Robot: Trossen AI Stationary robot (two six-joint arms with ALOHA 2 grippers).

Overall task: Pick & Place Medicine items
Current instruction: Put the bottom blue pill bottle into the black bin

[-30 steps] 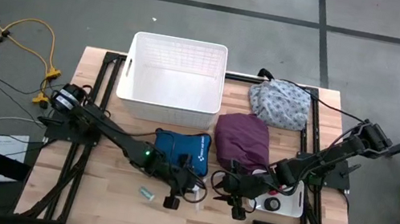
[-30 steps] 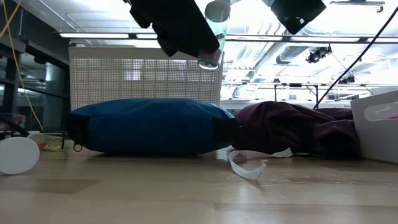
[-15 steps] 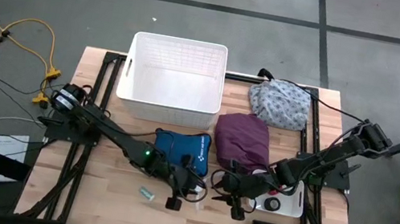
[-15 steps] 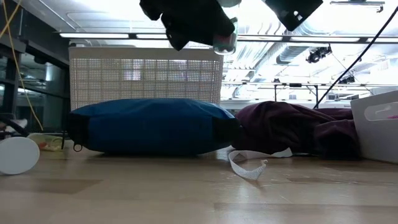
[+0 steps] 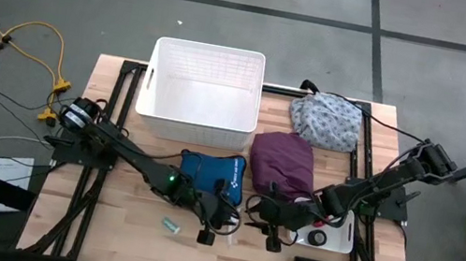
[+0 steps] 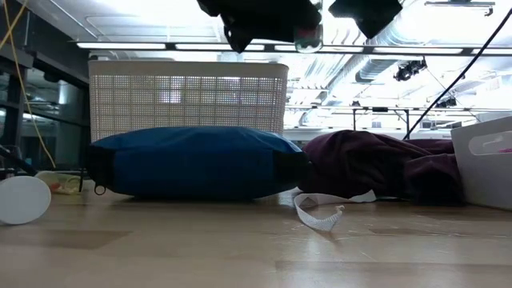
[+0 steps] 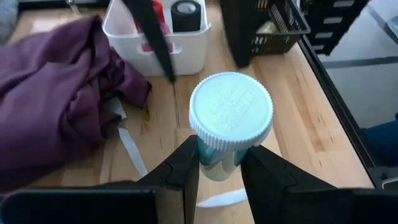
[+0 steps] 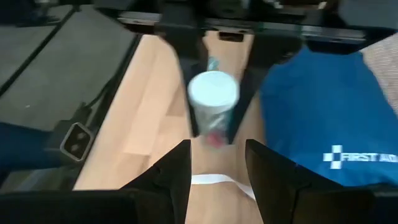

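While the left gripper (image 7: 221, 171) held the white-capped vial (image 7: 229, 124) clamped below its cap above the surface, right fingers (image 8: 169, 171) stood apart, empty; vial looked light, rigid, slippery.

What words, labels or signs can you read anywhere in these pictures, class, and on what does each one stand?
"FIRST AI", cut off by the picture's edge, beside a white cross sign: on the blue pouch.
Raised lettering on the white cap of the bottle in the left pincer: too blurred to read.
Label on the bottle's side: too blurred to read.
White logo on the pouch from above: too small to read.
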